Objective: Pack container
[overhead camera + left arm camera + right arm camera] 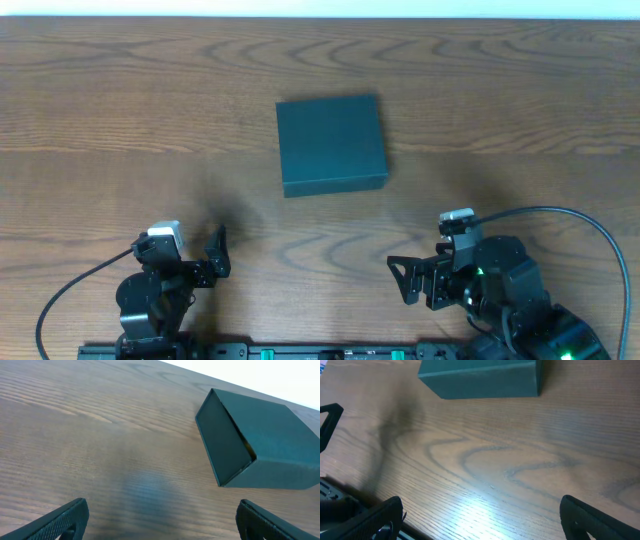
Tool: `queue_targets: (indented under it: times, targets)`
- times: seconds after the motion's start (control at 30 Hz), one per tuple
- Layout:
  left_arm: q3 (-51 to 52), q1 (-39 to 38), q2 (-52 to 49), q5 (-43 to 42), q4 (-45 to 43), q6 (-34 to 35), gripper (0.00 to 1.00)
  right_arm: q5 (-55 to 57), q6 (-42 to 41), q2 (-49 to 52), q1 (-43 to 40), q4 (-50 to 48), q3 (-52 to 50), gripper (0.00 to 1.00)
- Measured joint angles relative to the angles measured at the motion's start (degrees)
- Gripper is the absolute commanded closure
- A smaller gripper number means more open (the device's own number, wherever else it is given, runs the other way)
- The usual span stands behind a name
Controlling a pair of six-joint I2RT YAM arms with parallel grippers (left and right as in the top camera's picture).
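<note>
The container is a dark teal-green square box with its lid down, standing on the wooden table at the centre. It also shows in the left wrist view at the upper right and in the right wrist view at the top. My left gripper is open and empty at the front left, well short of the box. My right gripper is open and empty at the front right. In the wrist views the jaws of the left gripper and the right gripper are wide apart over bare wood.
The wooden table runs to a pale wall at the back edge. A black cable loops from the right arm. The left gripper's finger shows at the left edge of the right wrist view.
</note>
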State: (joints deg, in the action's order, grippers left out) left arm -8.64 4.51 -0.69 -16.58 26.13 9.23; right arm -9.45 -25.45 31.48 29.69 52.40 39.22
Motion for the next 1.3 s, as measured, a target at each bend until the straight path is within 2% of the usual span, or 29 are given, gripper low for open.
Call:
queue_targets:
  times: [0.53, 0.73, 0.87, 1.0, 1.13, 1.3]
  targets:
    - [0.02, 0.0, 0.0, 0.0, 0.0, 0.0, 0.05, 0.13, 0.04, 0.0, 0.0, -0.02, -0.02, 0.01]
    - [0.02, 0.0, 0.0, 0.0, 0.0, -0.02, 0.05, 5.55, 2.08, -0.76, -0.04, -3.8, -1.66, 0.01]
    - [0.04, 0.0, 0.0, -0.15, -0.26, -0.02, 0.05, 7.34, 8.57, -8.59, -0.63, -11.15, -11.39, 0.01]
    - [0.07, 0.0, 0.04, -0.22, -0.26, 0.0, 0.05, 8.31, 13.18, -21.03, -1.4, -13.35, -21.53, 0.01]
    - [0.07, 0.0, 0.07, -0.22, -0.26, -0.02, 0.05, 8.98, 15.23, -29.64, -1.88, -13.7, -26.64, 0.01]
    - [0.07, 0.0, 0.07, -0.22, -0.26, -0.02, 0.05, 9.03, 15.65, -30.64, -1.88, -13.84, -29.75, 0.01]
